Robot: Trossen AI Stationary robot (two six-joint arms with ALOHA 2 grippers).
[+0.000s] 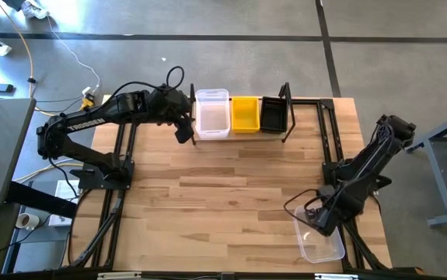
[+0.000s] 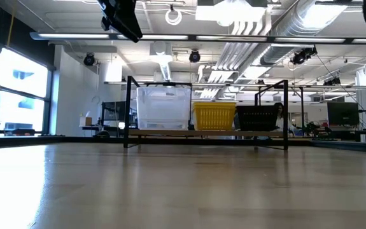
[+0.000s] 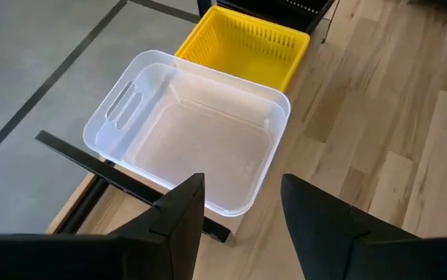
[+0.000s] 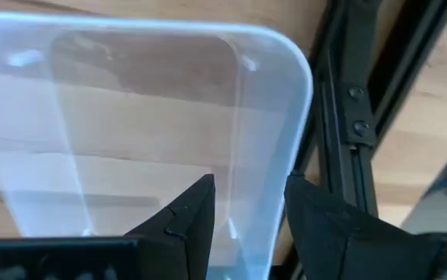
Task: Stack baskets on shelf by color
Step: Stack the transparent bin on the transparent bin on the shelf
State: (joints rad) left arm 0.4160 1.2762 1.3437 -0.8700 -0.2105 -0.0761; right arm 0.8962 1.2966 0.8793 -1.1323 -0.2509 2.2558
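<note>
Right gripper: we find our right gripper point(image 1: 322, 223) at the tabletop's point(image 1: 231, 194) near right corner, well apart from the shelf point(image 1: 242, 134); its fingers point(image 4: 184, 214) stand narrowly parted with the wall of a clear basket point(image 1: 321, 243) between them, one finger inside that wall and one outside; we cannot tell whether the pads press on the plastic
Clear basket at the right gripper: it lies on the tabletop at that corner, far from the shelf, and we see the wood grain through its floor point(image 4: 130, 155); nothing shows inside it
Left gripper: our left gripper point(image 1: 183, 131) hangs above the shelf's left end, beside the clear basket there; its fingers point(image 3: 178, 214) are spread moderately apart with nothing between them, and they touch nothing
Shelf: it sits at the far edge of the tabletop, with black rod frames point(image 2: 129, 111) at both ends
Clear basket on the shelf: this one point(image 3: 188, 128) takes the shelf's left place, and we see nothing in it
Yellow basket: it point(image 1: 245, 114) holds the shelf's middle place, just beside the clear one; its inside looks bare
Black basket: it point(image 1: 273, 114) stands at the shelf's right end, just beside the yellow one; its inside is too dark for us to read
</note>
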